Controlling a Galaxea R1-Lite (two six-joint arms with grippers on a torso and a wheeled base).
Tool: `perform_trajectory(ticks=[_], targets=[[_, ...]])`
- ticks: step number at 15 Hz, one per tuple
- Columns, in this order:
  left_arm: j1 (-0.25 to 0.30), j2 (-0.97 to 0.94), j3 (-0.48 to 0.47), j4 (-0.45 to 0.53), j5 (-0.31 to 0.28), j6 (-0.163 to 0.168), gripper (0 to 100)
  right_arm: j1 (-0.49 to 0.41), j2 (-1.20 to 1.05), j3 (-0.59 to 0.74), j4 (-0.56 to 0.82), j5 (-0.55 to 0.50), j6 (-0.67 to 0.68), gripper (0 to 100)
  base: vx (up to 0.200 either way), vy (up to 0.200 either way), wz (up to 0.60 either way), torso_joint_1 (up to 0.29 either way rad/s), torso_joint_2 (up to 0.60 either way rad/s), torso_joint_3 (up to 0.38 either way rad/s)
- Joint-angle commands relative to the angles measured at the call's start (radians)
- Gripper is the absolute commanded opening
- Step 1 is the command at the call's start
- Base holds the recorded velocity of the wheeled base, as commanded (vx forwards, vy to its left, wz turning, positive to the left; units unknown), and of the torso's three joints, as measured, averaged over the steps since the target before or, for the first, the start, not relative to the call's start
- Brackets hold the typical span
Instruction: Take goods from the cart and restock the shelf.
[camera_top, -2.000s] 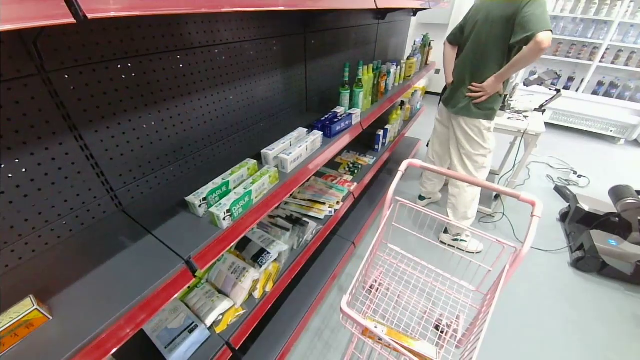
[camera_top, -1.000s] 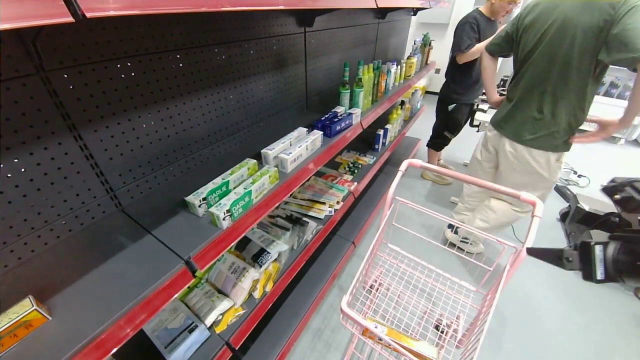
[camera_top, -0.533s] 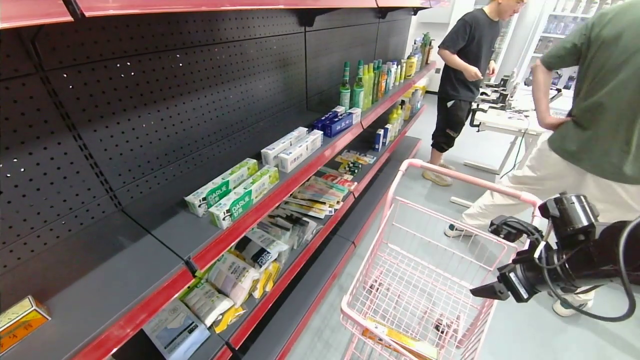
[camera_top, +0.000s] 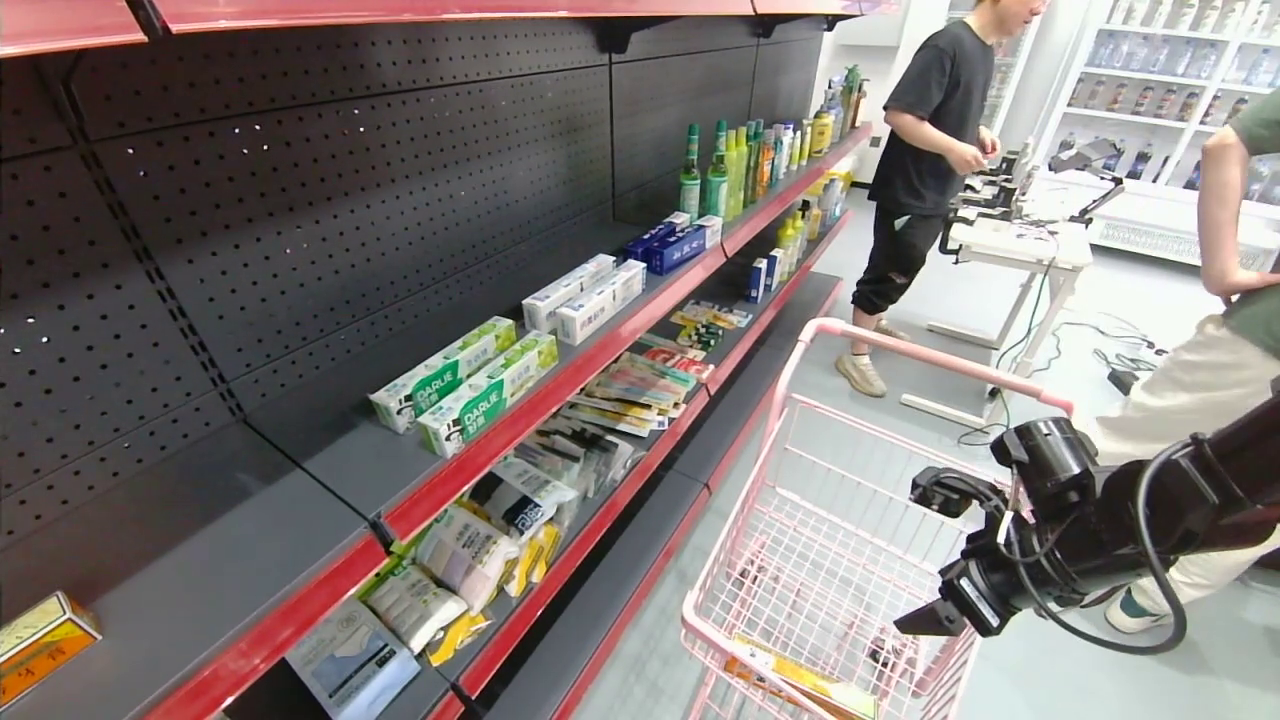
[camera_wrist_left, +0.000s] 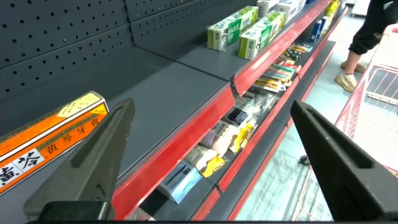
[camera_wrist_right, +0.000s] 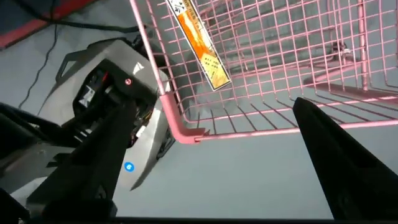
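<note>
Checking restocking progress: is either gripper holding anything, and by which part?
Nothing held; the black left gripper and black right gripper are open and empty.

I read the cart (camera_top: 930, 361) as pink wire grid, and the box (camera_wrist_right: 200, 45) in it as orange and yellow with white ends. Shelf (camera_top: 340, 450) boards are dark grey with red front edges; the back panel (camera_top: 350, 180) is black, dotted with peg holes. Stock colours: green-and-white toothpaste boxes (camera_top: 465, 385), white boxes (camera_top: 585, 298), blue boxes (camera_top: 672, 246), green and yellow bottles (camera_top: 725, 175), and an orange-and-cream box (camera_wrist_left: 46, 140).
</note>
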Motion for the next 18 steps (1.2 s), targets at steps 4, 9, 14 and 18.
perform_trajectory(ticks=[4,9,14,18], targets=[[0.000,0.001,0.000,0.000,-0.001,-0.002,100,0.008,0.077,-0.010,-0.009,-0.005,-0.006,100,0.000,0.000,0.00,0.000,0.00,0.000],[0.000,0.001,0.000,0.000,0.001,0.000,100,0.004,0.133,-0.053,-0.009,-0.004,-0.051,100,0.000,0.000,0.00,-0.080,0.19,0.098],[0.000,0.001,0.000,0.000,0.001,0.000,100,0.007,0.185,-0.083,-0.009,-0.002,-0.106,100,0.000,0.000,0.00,-0.144,0.32,0.177],[0.000,0.001,0.000,0.000,0.001,0.000,100,0.019,0.215,-0.112,-0.009,-0.001,-0.109,100,0.000,0.000,0.00,-0.148,0.33,0.183]])
